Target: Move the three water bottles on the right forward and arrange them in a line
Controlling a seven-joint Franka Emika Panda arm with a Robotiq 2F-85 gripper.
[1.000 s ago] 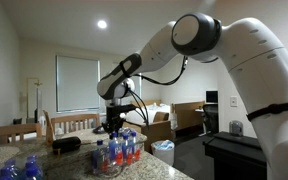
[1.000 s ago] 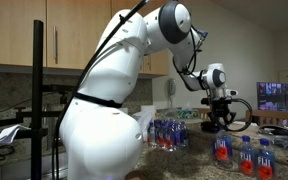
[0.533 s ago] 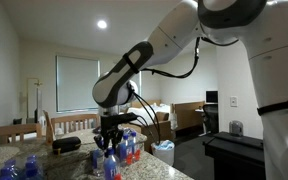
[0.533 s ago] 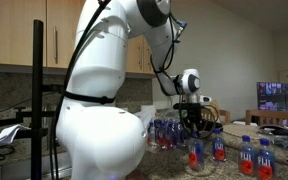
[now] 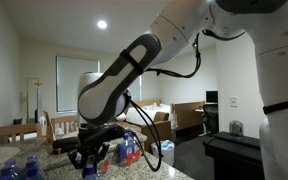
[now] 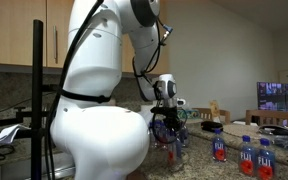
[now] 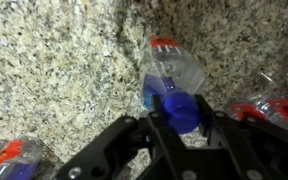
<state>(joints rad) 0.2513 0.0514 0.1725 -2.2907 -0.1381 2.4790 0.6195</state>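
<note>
With end effector [image 7: 179, 122] clamped on the blue cap [image 7: 181, 106] of the water bottle [image 7: 174, 72], keep upright, lower gently onto the granite surface [image 7: 64, 70] clear of neighbouring bottles [image 7: 276, 106], then release.

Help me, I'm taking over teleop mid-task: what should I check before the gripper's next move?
1. Grasp: gripper fingers flank the water bottle at its blue cap: ok.
2. Bottle lifted or resting on the granite counter: cannot tell.
3. Bare counter beside the bottle for setting it down: ok.
4. Neighbouring bottles apart from the held one: ok.
5. Other bottles upright in an exterior view: ok.
</note>
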